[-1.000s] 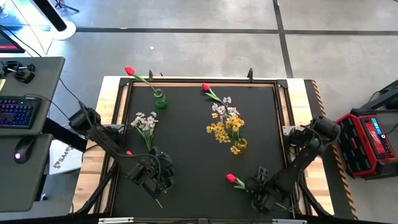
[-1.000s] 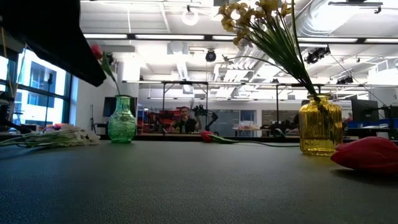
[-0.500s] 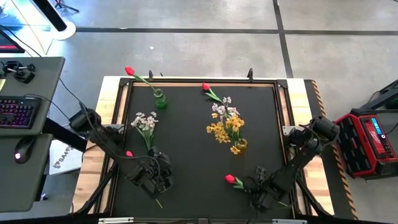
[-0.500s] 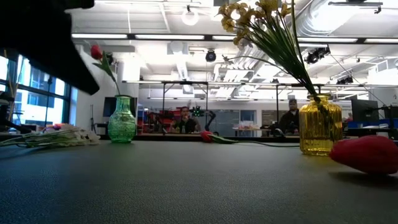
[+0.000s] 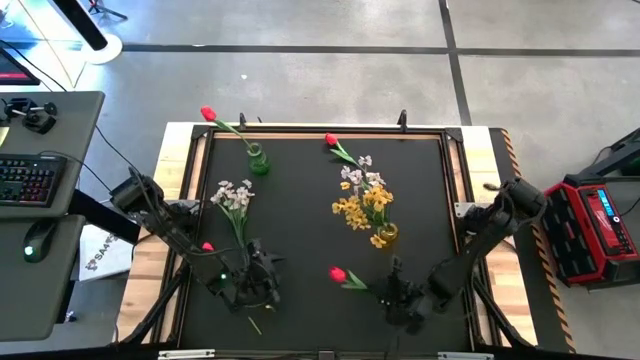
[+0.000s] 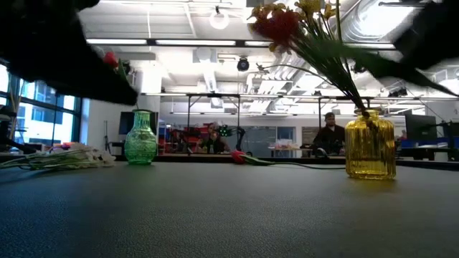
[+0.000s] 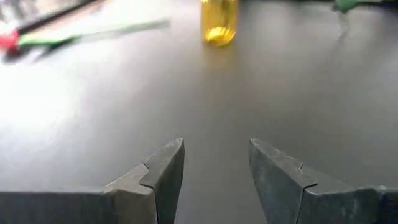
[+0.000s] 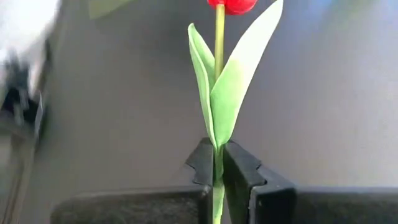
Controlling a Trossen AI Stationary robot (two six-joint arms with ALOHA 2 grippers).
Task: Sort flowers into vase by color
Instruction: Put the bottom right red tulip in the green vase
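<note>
Your black surface (image 5: 300, 230) carries, toward the far side, a green vase (image 5: 258, 160) with one red tulip (image 5: 209, 114) leaning out past the far-left edge, and right of centre a yellow vase (image 5: 386, 234) holding a yellow bunch (image 5: 362, 206) with white-pink blossoms (image 5: 356, 176) mixed among it. Another white-pink bunch (image 5: 235, 196) lies flat on the surface left of centre, well apart from both vases, and a second tulip (image 5: 338, 147) lies flat near the far edge, between the two vases. You can see a keyboard (image 5: 25, 181) and a mouse (image 5: 37, 240) on a desk off the left side, and a red case (image 5: 598, 225) on the floor to the right. In the low view, people sit far back in the room behind the vases. Your left gripper (image 7: 214, 177) sits near the front-left of the surface, its fingers (image 7: 160, 174) apart with nothing between them, pointing across bare surface toward the yellow vase. A small red spot (image 5: 207, 246) shows just beside that arm; you cannot tell what it is. Your right gripper (image 8: 219, 171) is near the front, right of centre, fingers (image 8: 200, 168) clamped together on the green stem of a third tulip (image 5: 340, 275); in the low view its red head hangs high, in front of the yellow bunch.
</note>
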